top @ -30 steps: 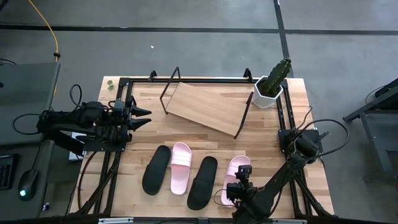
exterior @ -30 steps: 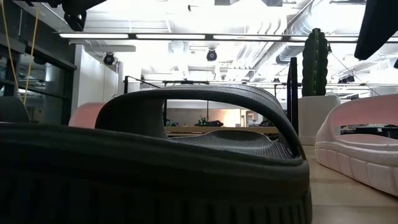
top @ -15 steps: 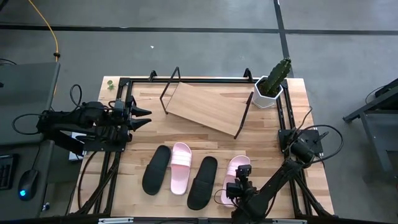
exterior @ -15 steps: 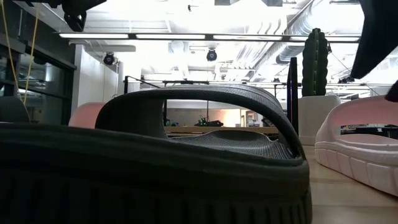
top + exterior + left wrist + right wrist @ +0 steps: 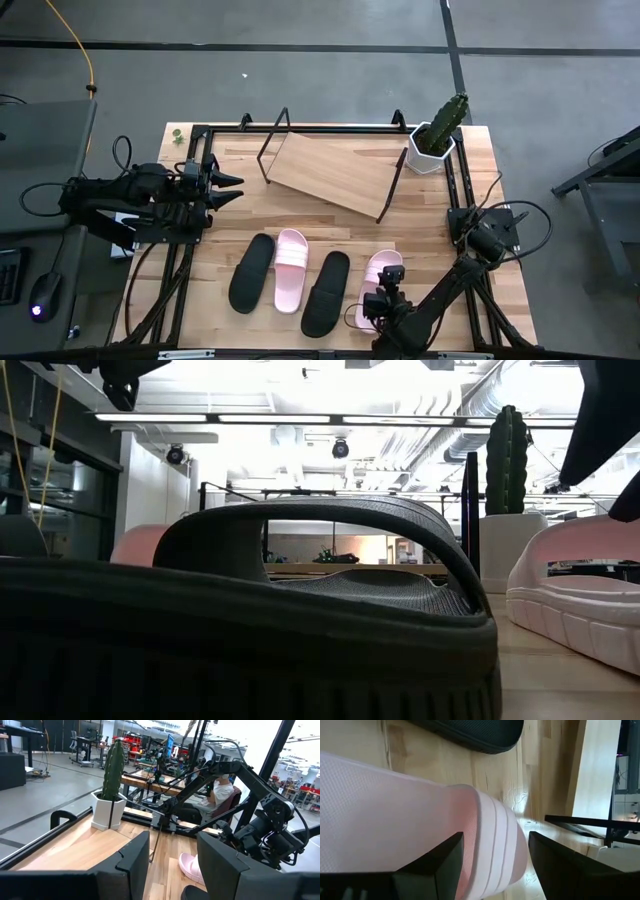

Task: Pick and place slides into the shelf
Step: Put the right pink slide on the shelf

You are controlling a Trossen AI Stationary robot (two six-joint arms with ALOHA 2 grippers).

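Note:
Four slides lie side by side, soles down, on the near half of the table: black (image 5: 252, 272), pink (image 5: 291, 270), black (image 5: 326, 292), pink (image 5: 381, 268). The shelf (image 5: 335, 172), a slanted wooden board in a black wire frame, stands at the far side. My right gripper (image 5: 385, 300) points down over the rightmost pink slide, open, its fingers (image 5: 427, 865) spread just above the strap (image 5: 492, 835). My left gripper (image 5: 228, 188) waits open at the table's left edge, level, pointing right.
A white pot with a cactus (image 5: 438, 135) stands at the far right corner, beside the shelf's right end. Black frame rails (image 5: 455, 190) run along the table's sides. Bare wood (image 5: 300, 215) lies between the shelf and the row of slides.
My right gripper has come down a little toward the strap of the rightmost pink slide, staying open. The slides and the left arm have kept still.

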